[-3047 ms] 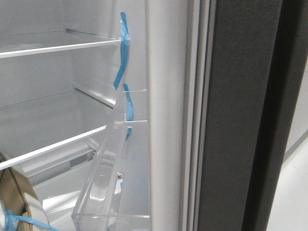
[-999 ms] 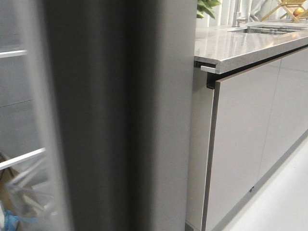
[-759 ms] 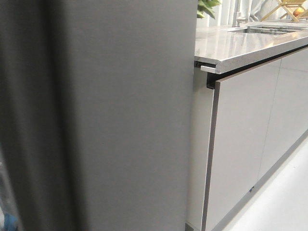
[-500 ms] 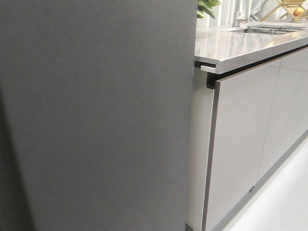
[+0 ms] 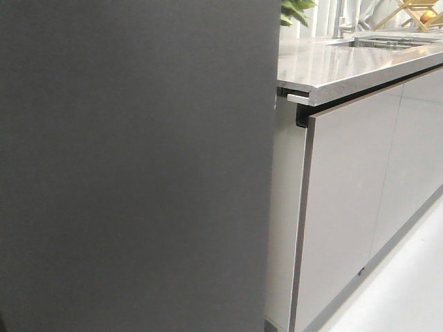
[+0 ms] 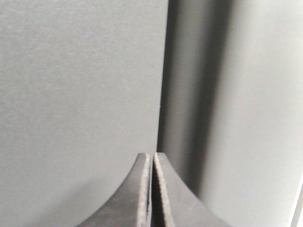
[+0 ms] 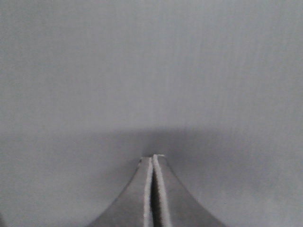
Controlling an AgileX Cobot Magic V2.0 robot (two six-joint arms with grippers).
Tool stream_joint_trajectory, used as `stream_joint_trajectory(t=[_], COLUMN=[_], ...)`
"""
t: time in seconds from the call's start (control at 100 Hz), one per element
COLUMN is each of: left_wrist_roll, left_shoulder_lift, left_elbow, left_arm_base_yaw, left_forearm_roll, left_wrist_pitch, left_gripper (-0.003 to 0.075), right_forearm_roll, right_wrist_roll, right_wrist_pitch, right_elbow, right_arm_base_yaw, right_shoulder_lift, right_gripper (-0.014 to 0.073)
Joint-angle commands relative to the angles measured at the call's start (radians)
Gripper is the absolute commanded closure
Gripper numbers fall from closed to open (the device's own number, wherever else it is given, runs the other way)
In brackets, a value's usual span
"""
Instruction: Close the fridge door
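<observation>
The fridge door is a tall matte dark grey panel that fills the left two thirds of the front view; its white lining, bins and blue tape are hidden. My left gripper is shut and empty, its tips close to a vertical edge where a grey panel meets a shadowed one. My right gripper is shut and empty, its tips right at a flat grey surface with their shadow on it. Neither gripper shows in the front view.
To the right of the door stand glossy light grey cabinet fronts under a grey stone countertop. A sink area, a green plant and a wooden rack lie at the back. Pale floor runs along the cabinets.
Earlier the fridge stood open, showing shelves, a clear bin and blue tape. The dark door has swung leftward across the view and now covers the whole interior.
</observation>
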Motion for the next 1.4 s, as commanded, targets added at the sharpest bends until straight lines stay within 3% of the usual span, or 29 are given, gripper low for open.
stream_joint_trajectory(t=[0.0,0.3,0.49,0.629,0.849,1.119,1.389], left_wrist_roll=[-0.003,-0.003,-0.003,-0.003,-0.003,-0.003,-0.003], left_shoulder_lift=[0.019,0.019,0.019,0.019,0.019,0.019,0.019], left_elbow=[0.028,0.028,0.028,0.028,0.028,0.028,0.028], left_arm_base_yaw=[0.002,0.002,0.002,0.002,0.002,0.002,0.002], left_forearm_roll=[-0.002,-0.002,-0.002,-0.002,-0.002,-0.002,-0.002], left_wrist_pitch=[-0.077,-0.077,-0.077,-0.077,-0.077,-0.077,-0.077], left_gripper=[0.0741,0.0741,0.0741,0.0741,0.0741,0.0741,0.0741], right_forearm_roll=[-0.002,-0.01,-0.066,-0.075,-0.075,-0.075,-0.075], right_wrist_roll=[0.001,0.001,0.001,0.001,-0.013,-0.013,-0.013], right_wrist_pitch=[-0.084,-0.079,-0.079,-0.126,-0.316,-0.318,-0.316], right_elbow=[-0.026,-0.012,0.12,0.309,0.727,1.148,1.515], right_arm_base_yaw=[-0.019,-0.082,-0.149,-0.225,-0.385,-0.639,-0.789], right_shoulder_lift=[-0.036,-0.067,-0.202,-0.35,-0.636,-1.002,-1.392], right_gripper=[0.067,0.067,0.067,0.067,0.067,0.067,0.067])
